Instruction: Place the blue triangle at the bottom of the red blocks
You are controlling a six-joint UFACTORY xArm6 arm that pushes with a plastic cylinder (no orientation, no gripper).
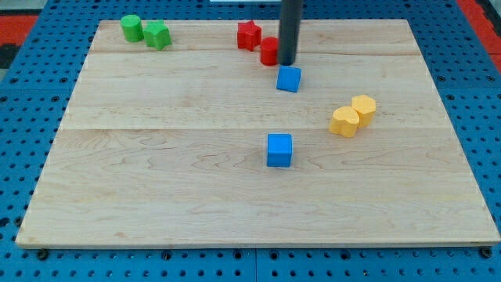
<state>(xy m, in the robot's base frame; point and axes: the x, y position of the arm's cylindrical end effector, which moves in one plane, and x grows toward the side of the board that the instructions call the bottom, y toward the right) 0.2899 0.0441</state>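
Wooden tabletop [156, 196] on blue pegboard fills the camera view. No pincer exists; my tip [287, 63] holds nothing, resting between the red blocks [258, 41] and the blue triangle [289, 78], which sits just below them, probably nudged there for the task. A blue cube [279, 150] sits well apart.

We've got a green cylinder [131, 27] and a green block [157, 35] touching at the view's top left of the wooden board [156, 188]. Two yellow blocks at the view's right, also touching: one [363, 109] upper right, the other [344, 121] lower left (exact shapes hard to tell). Blue cube [279, 150] near board centre, alone. Blue pegboard [485, 117] surrounds the board.
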